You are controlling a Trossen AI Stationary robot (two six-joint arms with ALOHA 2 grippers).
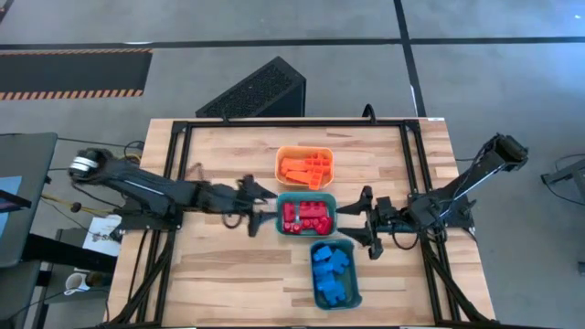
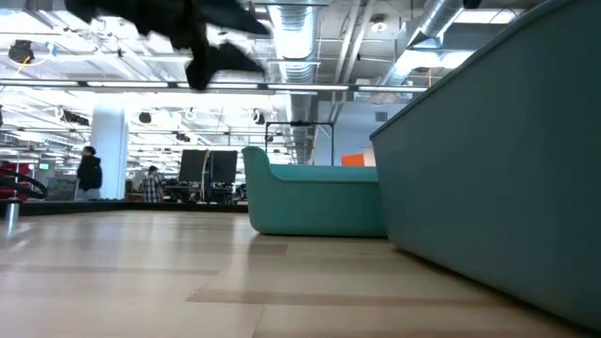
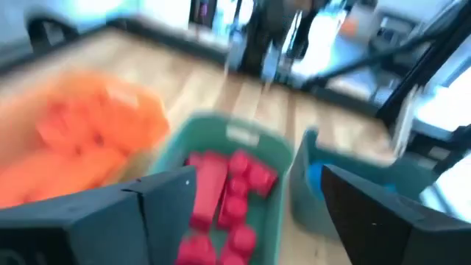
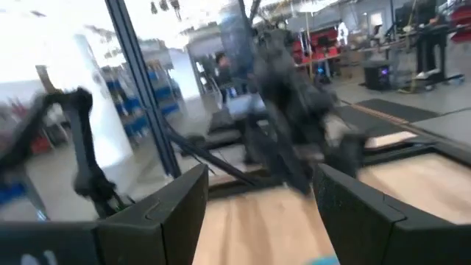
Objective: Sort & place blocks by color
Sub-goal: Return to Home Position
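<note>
All the blocks lie in bins. Orange blocks (image 1: pixel 307 168) fill the orange bin (image 1: pixel 282 155), red blocks (image 1: pixel 305 217) a teal bin (image 1: pixel 280 208), and blue blocks (image 1: pixel 330 270) a second teal bin (image 1: pixel 351 285) nearer the table's near edge. My left gripper (image 1: pixel 262 210) hovers open and empty just left of the red bin. Its wrist view looks between the fingers (image 3: pixel 257 180) onto the red blocks (image 3: pixel 224 202), with orange blocks (image 3: pixel 81 140) beside them. My right gripper (image 1: pixel 364 222) (image 4: pixel 257 188) is open and empty, just right of the red bin.
The three bins stand close together at the table's middle. Bare wood (image 1: pixel 219 270) lies to the left and near side, and more (image 1: pixel 384 155) toward the far right. A black frame (image 1: pixel 274 122) rims the table. The low view shows the teal bins (image 2: pixel 315 202) close up and people far off.
</note>
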